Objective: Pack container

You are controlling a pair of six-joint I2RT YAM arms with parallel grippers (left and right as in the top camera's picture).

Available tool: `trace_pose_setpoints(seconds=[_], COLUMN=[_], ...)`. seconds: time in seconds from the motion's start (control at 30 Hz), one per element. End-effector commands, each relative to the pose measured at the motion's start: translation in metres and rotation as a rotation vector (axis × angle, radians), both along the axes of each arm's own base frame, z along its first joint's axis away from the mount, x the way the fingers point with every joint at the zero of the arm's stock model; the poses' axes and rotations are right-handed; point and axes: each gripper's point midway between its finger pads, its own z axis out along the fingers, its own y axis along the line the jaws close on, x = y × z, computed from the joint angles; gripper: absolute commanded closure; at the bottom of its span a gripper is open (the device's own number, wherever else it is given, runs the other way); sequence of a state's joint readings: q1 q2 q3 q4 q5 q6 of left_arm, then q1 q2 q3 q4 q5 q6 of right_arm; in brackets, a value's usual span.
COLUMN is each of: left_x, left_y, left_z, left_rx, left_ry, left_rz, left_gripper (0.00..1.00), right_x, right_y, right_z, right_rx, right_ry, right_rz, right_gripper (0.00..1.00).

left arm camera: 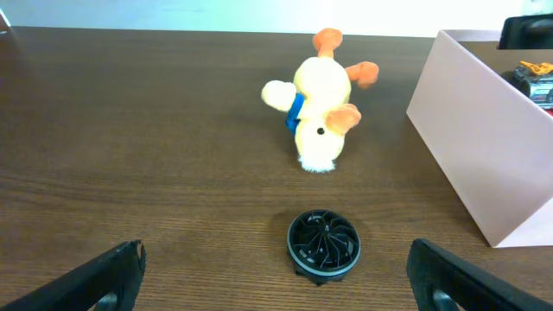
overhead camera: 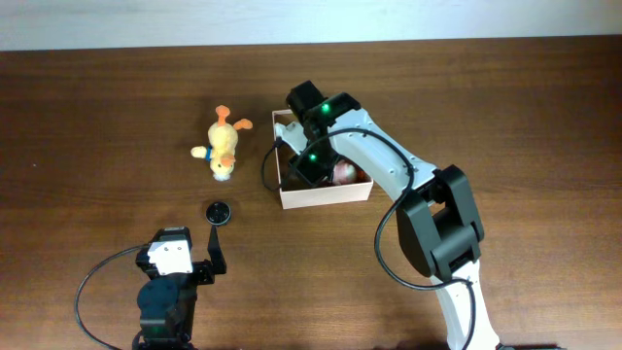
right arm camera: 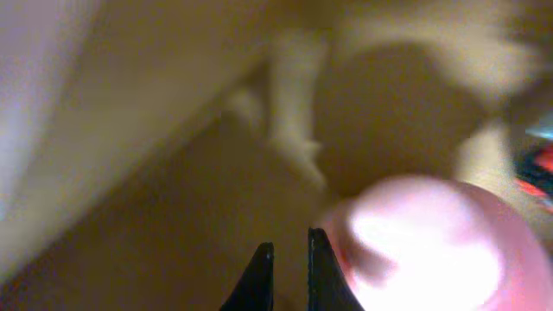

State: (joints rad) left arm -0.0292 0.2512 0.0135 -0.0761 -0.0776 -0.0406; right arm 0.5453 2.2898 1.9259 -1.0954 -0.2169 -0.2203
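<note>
The container (overhead camera: 326, 194), a shallow cardboard box with white walls and a tan inside, stands at the table's middle; its white wall shows in the left wrist view (left arm camera: 471, 147). My right gripper (overhead camera: 309, 173) reaches down inside it. In the right wrist view its fingers (right arm camera: 289, 259) are nearly together and hold nothing, just above the tan floor (right arm camera: 155, 173) and beside a pink round toy (right arm camera: 423, 242), which also shows from overhead (overhead camera: 345, 173). A yellow plush duck (overhead camera: 224, 146) (left arm camera: 320, 104) lies left of the box. My left gripper (overhead camera: 185, 255) (left arm camera: 276, 276) is wide open and empty.
A small black ribbed disc (overhead camera: 219, 212) (left arm camera: 322, 244) lies on the wood between my left gripper and the duck. A small red and yellow toy (left arm camera: 534, 73) shows over the box's rim. The right arm arches over the box's right side.
</note>
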Motion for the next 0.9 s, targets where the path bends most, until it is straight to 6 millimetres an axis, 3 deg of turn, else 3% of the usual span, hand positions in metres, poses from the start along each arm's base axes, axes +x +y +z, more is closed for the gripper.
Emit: trace_pose_setpoints(seconds=[0.0, 0.27, 0.4, 0.7, 0.87], left_x=[0.000, 0.000, 0.000, 0.000, 0.000], left_y=[0.000, 0.000, 0.000, 0.000, 0.000], left_z=[-0.001, -0.001, -0.001, -0.001, -0.001], left_rx=[0.015, 0.015, 0.015, 0.015, 0.015], left_ry=[0.001, 0.001, 0.001, 0.001, 0.001], left_rz=[-0.010, -0.010, -0.010, -0.010, -0.010], left_gripper=[0.01, 0.01, 0.01, 0.01, 0.01], right_x=[0.025, 0.050, 0.060, 0.092, 0.094], right_y=[-0.045, -0.094, -0.107, -0.083, -0.072], right_z=[-0.009, -0.008, -0.001, 0.049, 0.060], right_rx=[-0.175, -0.206, -0.197, -0.118, -0.090], right_ry=[-0.087, -0.091, -0.099, -0.235, -0.253], right_rz=[-0.047, -0.190, -0.242, -0.237, -0.233], right_gripper=[0.96, 0.96, 0.96, 0.96, 0.96])
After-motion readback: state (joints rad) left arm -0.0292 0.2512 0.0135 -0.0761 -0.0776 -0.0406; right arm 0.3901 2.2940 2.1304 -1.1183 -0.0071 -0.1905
